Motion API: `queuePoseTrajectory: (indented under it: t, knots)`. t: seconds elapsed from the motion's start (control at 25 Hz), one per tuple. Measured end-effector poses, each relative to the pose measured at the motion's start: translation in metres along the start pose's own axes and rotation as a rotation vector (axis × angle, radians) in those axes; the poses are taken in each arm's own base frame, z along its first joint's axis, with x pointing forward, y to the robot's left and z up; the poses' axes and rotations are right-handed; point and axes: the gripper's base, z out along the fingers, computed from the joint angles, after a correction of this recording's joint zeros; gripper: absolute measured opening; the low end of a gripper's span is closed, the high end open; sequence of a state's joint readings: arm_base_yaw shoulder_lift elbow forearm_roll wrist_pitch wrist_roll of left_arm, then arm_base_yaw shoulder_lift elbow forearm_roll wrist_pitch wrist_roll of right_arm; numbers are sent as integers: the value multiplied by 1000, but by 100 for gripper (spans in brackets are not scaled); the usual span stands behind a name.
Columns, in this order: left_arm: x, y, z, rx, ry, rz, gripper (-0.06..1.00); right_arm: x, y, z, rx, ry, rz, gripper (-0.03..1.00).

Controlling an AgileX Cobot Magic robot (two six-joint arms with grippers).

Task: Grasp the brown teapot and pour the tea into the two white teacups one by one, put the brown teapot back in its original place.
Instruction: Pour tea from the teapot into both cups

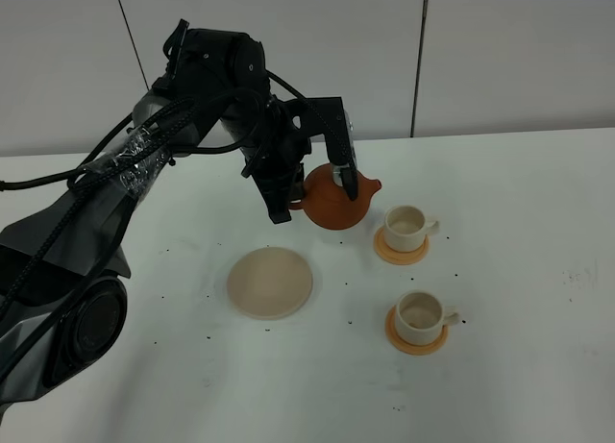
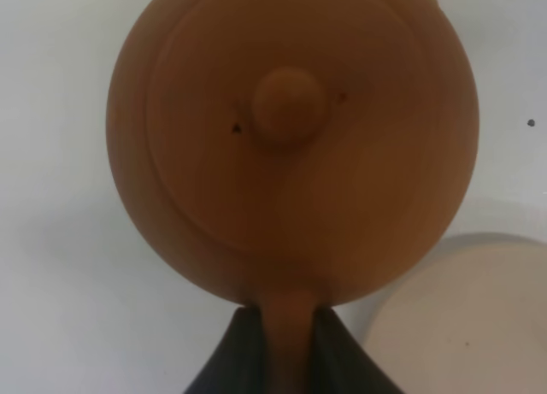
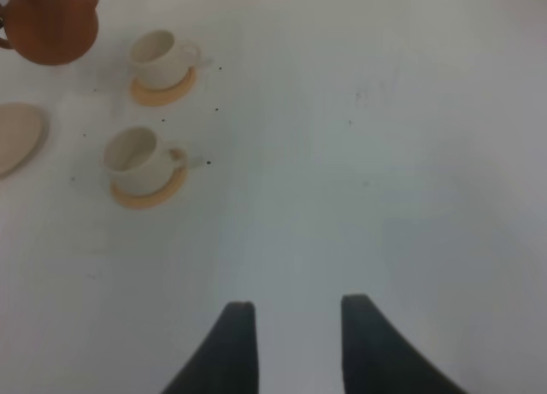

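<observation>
Left gripper point(image 2: 286, 360) is clamped on the loop handle of the brown teapot point(image 1: 336, 205), holding it up above the white table point(image 1: 519, 222), behind and just right of the bare round beige trivet point(image 1: 270, 282), with the spout pointing right. Further right of the trivet, the far teacup point(image 1: 405, 227) stands on a tan-orange coaster point(image 1: 384, 251) just beside the spout, and the near teacup point(image 1: 419, 315) stands on a second coaster point(image 1: 394, 335). Right gripper point(image 3: 295, 343), seen only from its own wrist camera, hangs over the table well right of the trivet, jaws parted and holding nothing.
</observation>
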State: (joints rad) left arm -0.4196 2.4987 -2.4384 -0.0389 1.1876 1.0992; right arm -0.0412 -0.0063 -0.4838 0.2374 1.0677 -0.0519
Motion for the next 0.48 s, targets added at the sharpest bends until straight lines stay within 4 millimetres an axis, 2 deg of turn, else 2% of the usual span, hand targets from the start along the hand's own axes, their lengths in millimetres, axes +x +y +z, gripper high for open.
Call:
queuePoseTrajectory:
  t: [0.48]
  knots:
    - [-4, -1, 0, 5, -43, 104, 17, 0, 0, 0, 0, 0, 0, 24]
